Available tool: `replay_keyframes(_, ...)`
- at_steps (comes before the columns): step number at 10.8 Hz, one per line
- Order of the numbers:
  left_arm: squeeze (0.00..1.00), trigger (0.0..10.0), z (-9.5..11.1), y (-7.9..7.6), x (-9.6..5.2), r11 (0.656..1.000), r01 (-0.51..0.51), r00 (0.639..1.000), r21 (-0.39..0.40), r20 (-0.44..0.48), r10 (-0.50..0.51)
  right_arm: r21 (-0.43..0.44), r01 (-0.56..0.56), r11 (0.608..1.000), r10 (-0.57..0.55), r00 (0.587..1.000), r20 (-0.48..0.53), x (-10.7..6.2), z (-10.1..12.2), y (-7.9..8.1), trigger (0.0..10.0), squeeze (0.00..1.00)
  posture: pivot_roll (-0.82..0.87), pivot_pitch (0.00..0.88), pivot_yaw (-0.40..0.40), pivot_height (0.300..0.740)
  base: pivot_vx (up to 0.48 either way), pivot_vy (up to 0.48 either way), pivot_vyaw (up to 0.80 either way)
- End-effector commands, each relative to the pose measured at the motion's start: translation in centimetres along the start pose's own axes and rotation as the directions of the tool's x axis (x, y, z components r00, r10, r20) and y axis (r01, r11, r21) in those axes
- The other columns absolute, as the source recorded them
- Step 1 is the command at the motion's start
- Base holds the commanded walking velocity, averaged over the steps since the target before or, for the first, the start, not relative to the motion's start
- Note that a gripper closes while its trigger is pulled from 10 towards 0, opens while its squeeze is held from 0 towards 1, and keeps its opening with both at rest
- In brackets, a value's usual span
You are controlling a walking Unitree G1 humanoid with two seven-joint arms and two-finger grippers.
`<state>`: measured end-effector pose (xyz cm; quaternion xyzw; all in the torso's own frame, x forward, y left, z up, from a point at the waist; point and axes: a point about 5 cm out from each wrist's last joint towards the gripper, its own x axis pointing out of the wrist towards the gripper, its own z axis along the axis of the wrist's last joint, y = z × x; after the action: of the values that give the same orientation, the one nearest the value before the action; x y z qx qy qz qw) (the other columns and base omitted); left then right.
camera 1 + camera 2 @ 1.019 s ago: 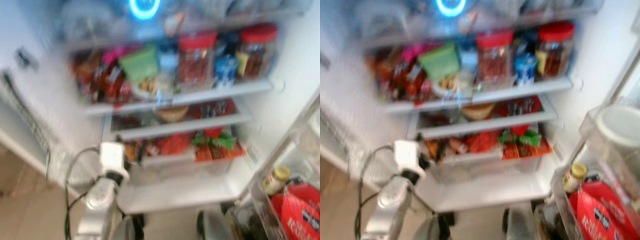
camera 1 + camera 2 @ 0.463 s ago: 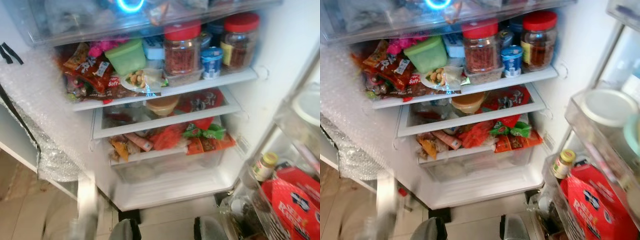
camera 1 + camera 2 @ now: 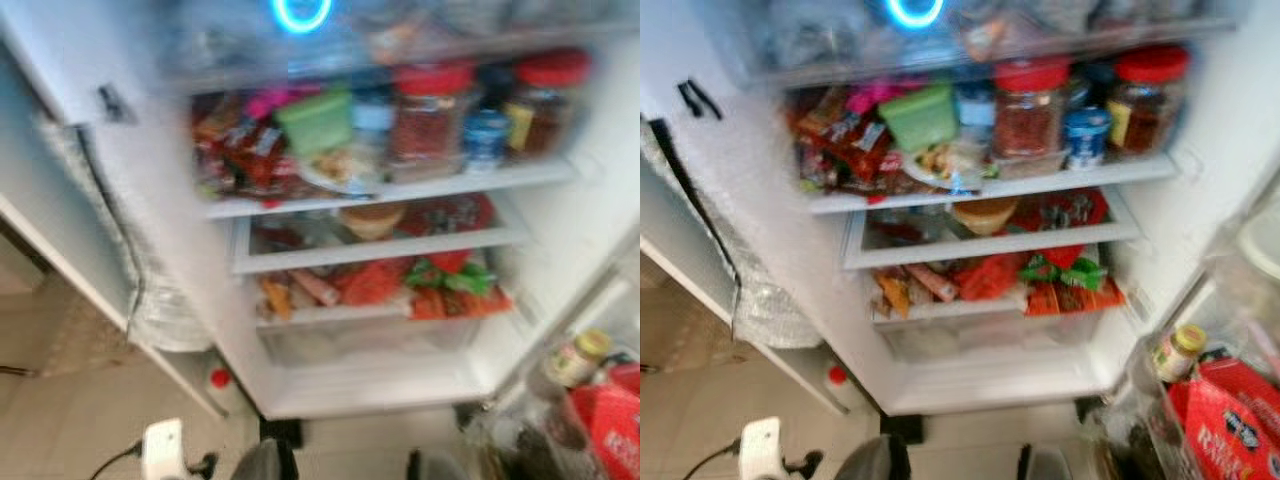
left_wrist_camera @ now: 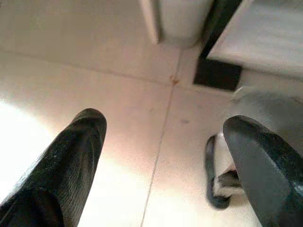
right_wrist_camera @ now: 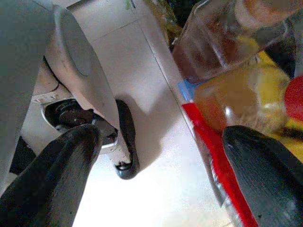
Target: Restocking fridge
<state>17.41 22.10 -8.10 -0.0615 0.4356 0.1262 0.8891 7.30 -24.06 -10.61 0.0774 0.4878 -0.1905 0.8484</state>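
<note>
1. I have the fridge [image 3: 760,200] open in front of me, its shelves crowded: red-lidded jars [image 3: 1028,110] at the right end of the upper shelf, a green tub [image 3: 918,117] toward that shelf's left, snack packets [image 3: 1070,290] heaped in the drawer [image 3: 990,335] at the bottom.
2. My left gripper [image 4: 161,156] hangs low over the floor tiles [image 4: 57,94], fingers spread wide, holding nothing.
3. My right gripper [image 5: 161,165] is also spread and empty, pointing down beside the door bin [image 3: 1200,400] with its bottles [image 5: 236,99].
4. I judge I'm between items: nothing is in hand to stock.
5. Next I need to fetch an item and find free space on a shelf edge; the head views are blurred, so I'd steady first.
</note>
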Motion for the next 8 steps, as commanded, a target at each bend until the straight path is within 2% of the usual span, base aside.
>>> replay_keyframes(1,0.00,10.0,-0.6,0.5,-0.1,1.000,-0.018,1.000,0.005,-0.014,0.018,0.010,-0.019,1.000,0.019,0.999,-0.026,-0.1,-0.8,0.6,10.0,0.00,-0.13,0.059,0.114,0.625,0.000,0.480,0.00)
replay_keyframes(8,0.00,10.0,-1.8,0.8,-0.4,1.000,-0.011,0.998,-0.003,-0.057,0.011,0.013,-0.025,1.000,0.025,0.999,-0.024,-0.1,-0.7,0.6,10.0,0.00,-0.15,0.048,0.117,0.625,0.000,0.480,0.00)
